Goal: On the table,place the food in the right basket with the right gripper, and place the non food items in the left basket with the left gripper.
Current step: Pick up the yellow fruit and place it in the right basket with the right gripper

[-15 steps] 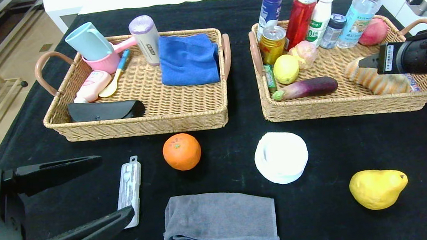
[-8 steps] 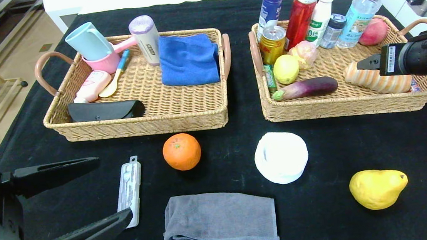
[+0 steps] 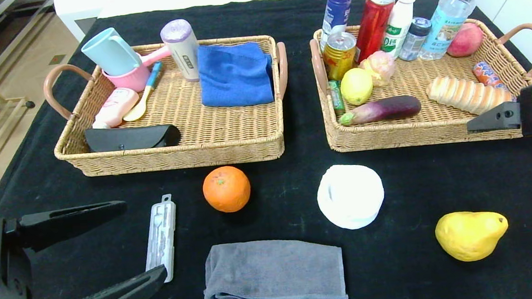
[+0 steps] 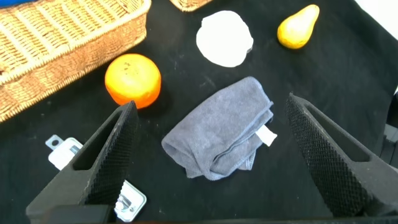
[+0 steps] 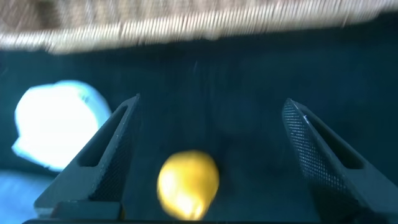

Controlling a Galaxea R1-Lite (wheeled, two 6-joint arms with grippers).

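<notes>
The tan-and-white bread loaf (image 3: 468, 94) lies in the right basket (image 3: 414, 137), free of any grip. On the black table (image 3: 419, 189) sit the orange (image 3: 226, 189), the white roll (image 3: 350, 195), the yellow pear (image 3: 471, 235), the grey towel (image 3: 274, 279) and the clear tool case (image 3: 161, 236). My right gripper (image 3: 473, 126) hovers open and empty at the basket's front right corner; its wrist view shows the pear (image 5: 188, 183) below the open jaws (image 5: 212, 99). My left gripper (image 3: 144, 239) is open near the front left, beside the case (image 4: 62, 152).
The left basket (image 3: 175, 153) holds a blue cloth (image 3: 235, 72), cups, a lotion bottle and a black case. Bottles and cans (image 3: 370, 20), a lemon (image 3: 356, 85), an eggplant (image 3: 383, 109) and an apple fill the right basket's back and left.
My right gripper has opened wider and pulled out of the right basket toward its front right corner. The bread loaf stays lying in the basket. The left arm has barely moved.
</notes>
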